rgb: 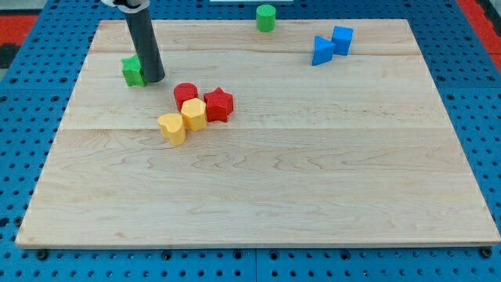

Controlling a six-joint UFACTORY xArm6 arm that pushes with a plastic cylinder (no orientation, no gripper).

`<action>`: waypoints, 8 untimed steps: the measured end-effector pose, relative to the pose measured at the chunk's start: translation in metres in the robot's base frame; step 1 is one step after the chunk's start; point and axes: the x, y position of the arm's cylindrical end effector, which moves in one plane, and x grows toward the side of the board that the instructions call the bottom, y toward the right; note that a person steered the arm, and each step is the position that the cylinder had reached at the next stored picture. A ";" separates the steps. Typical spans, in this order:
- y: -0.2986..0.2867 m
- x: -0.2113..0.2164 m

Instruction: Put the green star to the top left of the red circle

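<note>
The green star [132, 71] lies on the wooden board near the view's upper left. My tip [153, 79] rests right against the star's right side; the dark rod rises from it toward the view's top. The red circle [185, 94] sits to the lower right of the star, a short gap away from my tip. It is the top-left block of a tight cluster.
Against the red circle lie a red star [218, 104], a yellow hexagon-like block [194, 114] and a yellow heart [172, 128]. A green cylinder [266, 17] stands at the top edge. A blue triangle-like block [321, 51] and a blue cube [342, 39] sit at the upper right.
</note>
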 end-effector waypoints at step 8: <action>-0.015 0.050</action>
